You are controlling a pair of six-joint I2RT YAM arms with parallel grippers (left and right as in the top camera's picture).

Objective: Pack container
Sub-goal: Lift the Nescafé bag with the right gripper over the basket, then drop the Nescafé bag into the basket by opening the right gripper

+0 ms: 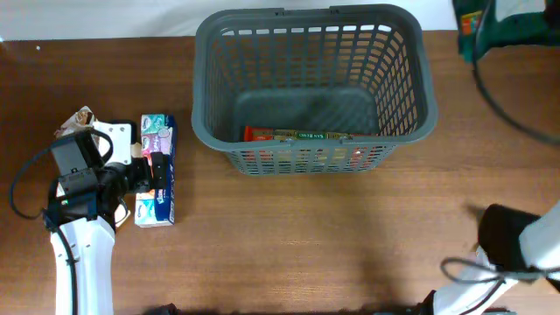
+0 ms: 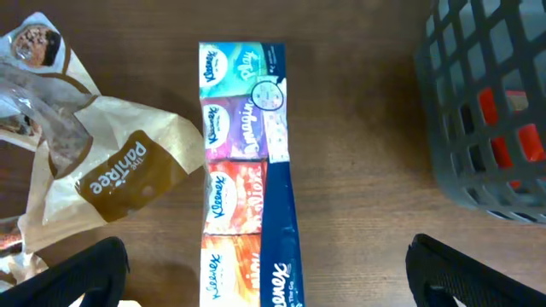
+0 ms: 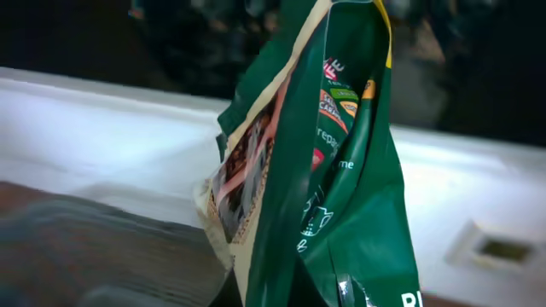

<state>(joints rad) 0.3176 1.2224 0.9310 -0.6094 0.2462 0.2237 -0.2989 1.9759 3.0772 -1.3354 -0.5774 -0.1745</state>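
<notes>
We see a brown wooden tabletop point(image 1: 289, 236) with a white strip along its far edge. The container point(image 1: 402, 87) stands at the far middle. A flat red and green packet point(image 1: 297, 136) lies on its base against the near wall. The left hand point(image 1: 156, 173) hovers over a tissue multipack point(image 2: 243, 170), fingers spread to either side. A tan paper bag point(image 2: 111, 170) lies just beside the pack. The container sits apart, to that hand's right. The right hand point(image 1: 494, 26) is beyond the container's far right corner. A green bag point(image 3: 341, 170) fills its wrist view, held in its grip.
</notes>
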